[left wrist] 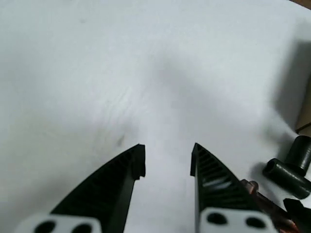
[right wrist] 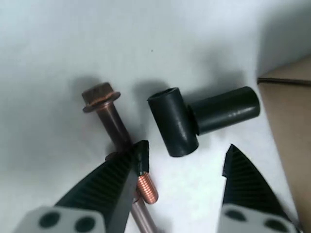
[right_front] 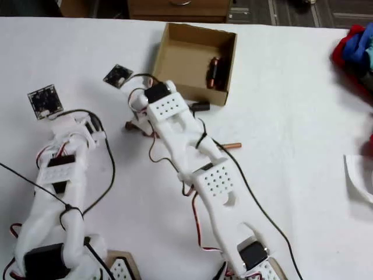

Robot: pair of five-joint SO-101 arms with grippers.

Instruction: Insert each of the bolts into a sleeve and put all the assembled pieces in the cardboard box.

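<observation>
**Wide-open right gripper (right wrist: 185, 153) over bolts (right wrist: 109, 114) and sleeves (right wrist: 172, 121)**

The right gripper hangs spread wide above the table (right wrist: 58, 39). One jaw crosses two copper-coloured bolts, one showing its flanged head, the other partly hidden behind the jaw. Two black sleeves lie touching in an L, just beside the cardboard box (right wrist: 286, 121). The left gripper (left wrist: 167, 150) is parted, holding nothing.

Two short black cylindrical sleeves (right wrist: 173, 127) are lying loose, and three copper-coloured metal bolts (right_front: 233, 145) are lying loose too. One open brown cardboard box (right_front: 185, 58) is holding one assembled bolt-and-sleeve piece (right_front: 215, 73).
</observation>
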